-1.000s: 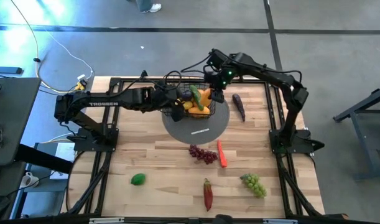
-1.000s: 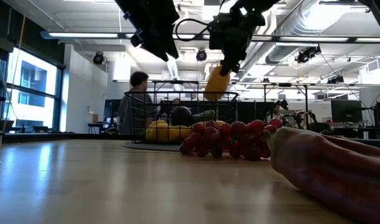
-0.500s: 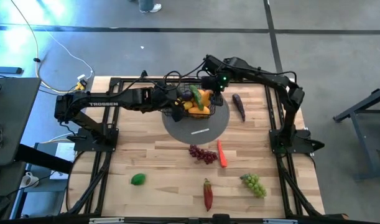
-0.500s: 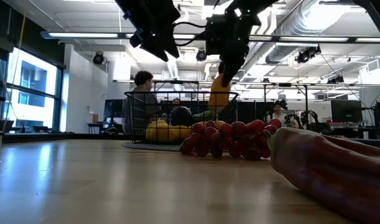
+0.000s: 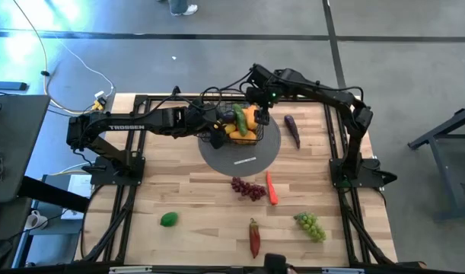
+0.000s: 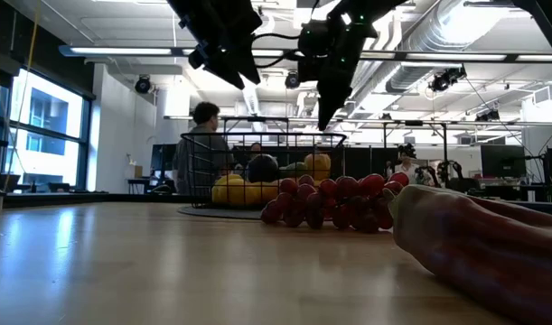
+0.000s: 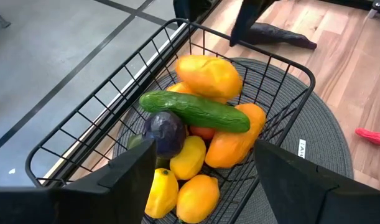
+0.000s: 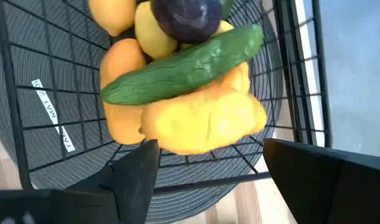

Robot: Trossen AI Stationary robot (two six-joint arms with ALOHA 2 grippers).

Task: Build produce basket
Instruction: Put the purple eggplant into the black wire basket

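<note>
Both arms reach in toward the middle at the far side, left tool (image 5: 214, 128) hanging half-spread, right tool (image 5: 256, 109) with fingers wide apart and holding nothing.

The black wire-mesh basket (image 5: 240, 131) stands upright at the far middle of the bench, holding a green cucumber (image 7: 194, 111) lying across a yellow-orange mango (image 7: 209, 76), lemons (image 7: 190, 155), an orange fruit (image 7: 234, 140) and a dark purple plum (image 7: 165, 129). Still out on the bench lie an aubergine (image 5: 292, 129), red grapes (image 5: 248, 188), a carrot (image 5: 271, 187), green grapes (image 5: 310, 225), a red pepper (image 5: 254, 237) and a lime (image 5: 169, 219).
</note>
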